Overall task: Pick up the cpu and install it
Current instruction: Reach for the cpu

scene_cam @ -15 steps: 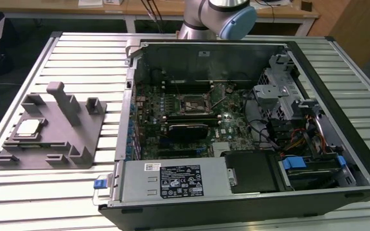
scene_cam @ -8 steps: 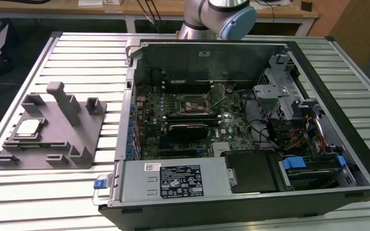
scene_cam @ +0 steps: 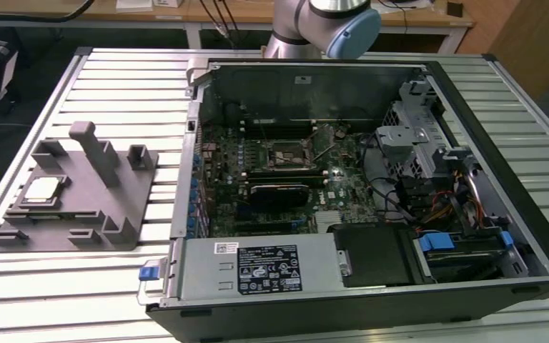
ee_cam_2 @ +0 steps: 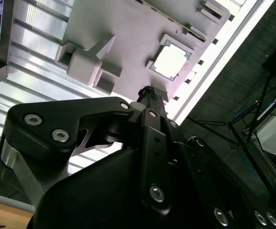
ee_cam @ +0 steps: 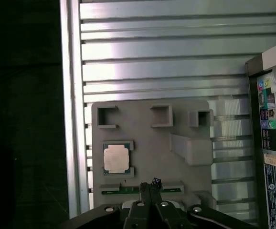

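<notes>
End effector [ee_cam: 150, 183] pinched closed, empty, over one edge of the grey fixture [ee_cam: 150, 152]; cpu [ee_cam: 116, 159] lies nearby, top uncovered.

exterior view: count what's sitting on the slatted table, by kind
cpu: 1
grey fixture plate: 1
open computer case: 1
memory stick: 1
total: 4

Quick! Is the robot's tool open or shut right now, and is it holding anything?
Tool: shut, holding nothing. The small flat silvery square cpu lies apart from it on the grey plastic fixture block.
</notes>
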`<state>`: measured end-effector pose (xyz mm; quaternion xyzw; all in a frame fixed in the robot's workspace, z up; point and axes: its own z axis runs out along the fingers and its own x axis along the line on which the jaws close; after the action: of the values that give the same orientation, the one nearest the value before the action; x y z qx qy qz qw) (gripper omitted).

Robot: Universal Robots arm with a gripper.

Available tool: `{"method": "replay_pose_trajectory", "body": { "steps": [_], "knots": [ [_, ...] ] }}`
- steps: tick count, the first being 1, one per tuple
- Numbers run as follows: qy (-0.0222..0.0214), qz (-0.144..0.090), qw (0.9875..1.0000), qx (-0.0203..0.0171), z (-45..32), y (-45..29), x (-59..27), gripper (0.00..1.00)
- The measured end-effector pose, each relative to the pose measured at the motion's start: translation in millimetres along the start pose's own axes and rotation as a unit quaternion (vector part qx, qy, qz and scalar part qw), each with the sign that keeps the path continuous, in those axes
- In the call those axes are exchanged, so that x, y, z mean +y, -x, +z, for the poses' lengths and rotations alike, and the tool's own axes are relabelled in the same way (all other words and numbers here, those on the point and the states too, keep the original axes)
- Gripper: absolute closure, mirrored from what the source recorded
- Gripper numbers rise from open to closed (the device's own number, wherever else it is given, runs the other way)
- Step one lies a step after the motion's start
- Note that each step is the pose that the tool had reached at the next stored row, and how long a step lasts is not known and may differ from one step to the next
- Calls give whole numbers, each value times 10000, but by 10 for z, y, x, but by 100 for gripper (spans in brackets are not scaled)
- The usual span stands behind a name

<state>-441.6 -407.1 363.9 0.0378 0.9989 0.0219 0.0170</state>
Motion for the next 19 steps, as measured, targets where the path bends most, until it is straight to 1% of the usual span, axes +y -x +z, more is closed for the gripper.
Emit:
{"method": "replay_pose_trajectory", "body": {
  "steps": [19],
  "knots": [
    [0,0,10000,6,340,-2,-132,89]
  ]
}}
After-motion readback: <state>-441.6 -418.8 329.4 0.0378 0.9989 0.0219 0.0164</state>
